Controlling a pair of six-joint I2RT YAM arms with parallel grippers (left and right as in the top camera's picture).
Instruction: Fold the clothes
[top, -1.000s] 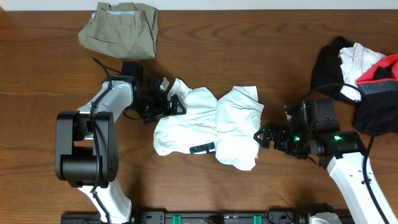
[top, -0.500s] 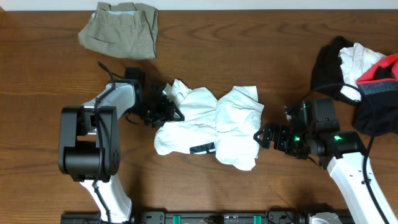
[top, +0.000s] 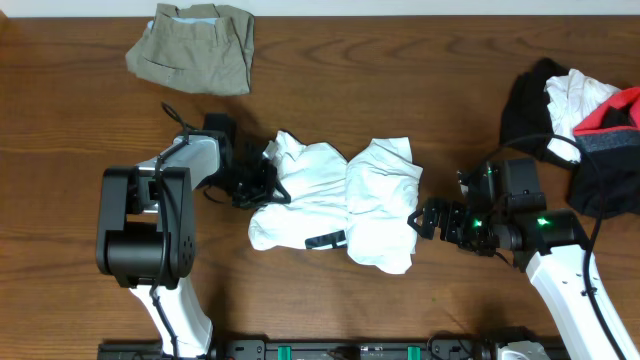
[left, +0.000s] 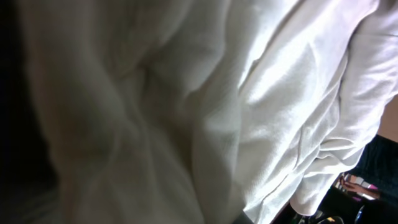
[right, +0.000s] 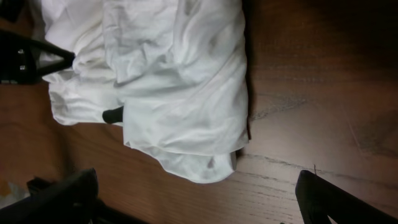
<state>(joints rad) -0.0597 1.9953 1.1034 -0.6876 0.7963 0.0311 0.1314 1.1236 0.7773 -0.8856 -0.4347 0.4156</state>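
Observation:
A crumpled white garment (top: 340, 205) lies in the middle of the wooden table, with a small black tag on its front. My left gripper (top: 262, 180) is at its left edge, shut on a fold of the cloth. White cloth (left: 261, 106) fills the left wrist view and hides the fingers there. My right gripper (top: 425, 218) stands open just right of the garment, apart from it. In the right wrist view the garment (right: 168, 81) lies ahead of the open gripper (right: 199, 199), whose dark fingertips (right: 62, 196) show at the bottom corners.
Folded khaki trousers (top: 195, 45) lie at the back left. A pile of black, white and red clothes (top: 580, 120) sits at the right edge, behind the right arm. Bare wood (top: 400, 80) stretches between them.
The left gripper has closed from wide open onto the garment's left edge, and its arm shifted slightly. The right arm has not moved.

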